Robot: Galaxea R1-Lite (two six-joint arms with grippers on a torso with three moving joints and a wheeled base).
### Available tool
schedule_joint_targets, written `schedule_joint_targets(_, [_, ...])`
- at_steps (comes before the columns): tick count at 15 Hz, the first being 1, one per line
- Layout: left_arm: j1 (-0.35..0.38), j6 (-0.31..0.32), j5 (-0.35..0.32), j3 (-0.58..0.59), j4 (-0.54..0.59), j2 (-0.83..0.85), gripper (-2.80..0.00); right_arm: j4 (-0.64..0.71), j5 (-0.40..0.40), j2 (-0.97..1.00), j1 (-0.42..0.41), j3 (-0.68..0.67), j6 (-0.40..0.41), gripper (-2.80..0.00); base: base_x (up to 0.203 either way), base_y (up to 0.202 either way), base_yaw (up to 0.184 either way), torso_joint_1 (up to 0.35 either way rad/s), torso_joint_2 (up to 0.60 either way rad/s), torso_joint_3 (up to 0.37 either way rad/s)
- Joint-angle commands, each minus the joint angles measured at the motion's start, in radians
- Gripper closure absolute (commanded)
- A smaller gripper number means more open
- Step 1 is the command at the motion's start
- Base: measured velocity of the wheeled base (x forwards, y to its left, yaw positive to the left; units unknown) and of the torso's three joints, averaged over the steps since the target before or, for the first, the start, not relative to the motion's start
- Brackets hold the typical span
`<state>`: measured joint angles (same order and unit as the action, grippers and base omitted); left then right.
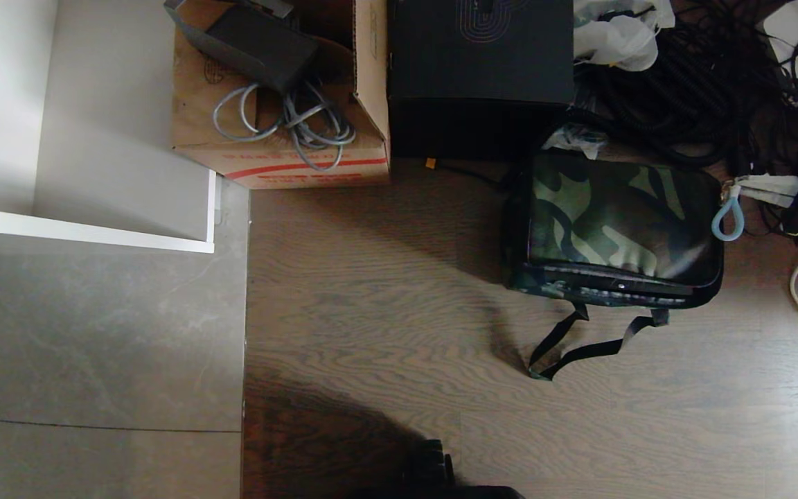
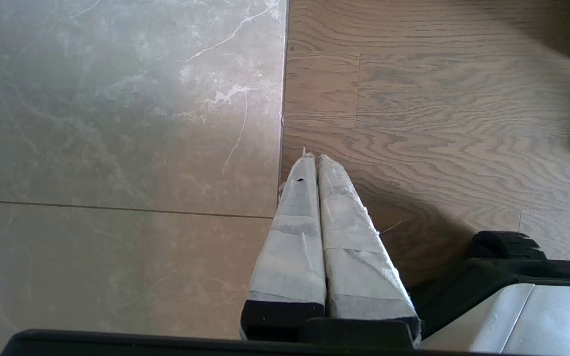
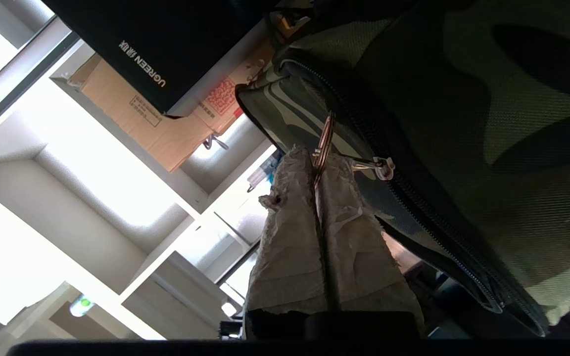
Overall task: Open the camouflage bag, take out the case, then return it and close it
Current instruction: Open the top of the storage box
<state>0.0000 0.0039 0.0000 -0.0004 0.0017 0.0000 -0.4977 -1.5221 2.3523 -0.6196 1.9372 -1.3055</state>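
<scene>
While its taped fingers [image 3: 290, 232] are clenched on a copper-coloured ring [image 3: 323, 143] tied to the zipper pull [image 3: 381, 167], the right gripper [image 3: 317, 160] sits at the black zipper edge of the camouflage bag [image 1: 617, 222]. From the head camera, that bag lies on the wood floor [image 1: 399, 346] at about three o'clock, zipped, with a black box [image 1: 479, 76] at its eleven o'clock and a cardboard box [image 1: 281, 90] beyond. The left gripper [image 2: 313, 159] hangs pressed shut over the floor seam.
</scene>
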Motion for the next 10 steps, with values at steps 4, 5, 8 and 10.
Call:
schedule_joint_targets(4, [0.000,0.001,0.000,-0.001,0.000,0.000,0.00,-0.005,-0.008,-0.001,-0.027,-0.001,0.000,0.00,0.000,0.000,0.000,0.000,0.00,0.000])
schedule_joint_targets(5, [0.000,0.001,0.000,0.000,0.000,0.000,0.00,-0.005,-0.008,-0.001,-0.034,-0.001,0.000,0.00,0.000,0.000,0.000,0.000,0.00,0.000])
schedule_joint_targets(8, [0.000,0.000,0.000,0.000,0.000,0.000,0.00,-0.005,-0.008,-0.002,-0.040,-0.001,0.000,0.00,0.000,0.000,0.000,0.000,0.00,0.000])
schedule_joint_targets(10, [0.000,0.001,0.000,0.000,0.000,0.000,0.00,-0.005,-0.008,-0.007,-0.039,0.000,-0.001,0.00,0.000,0.000,0.000,0.000,0.00,0.000])
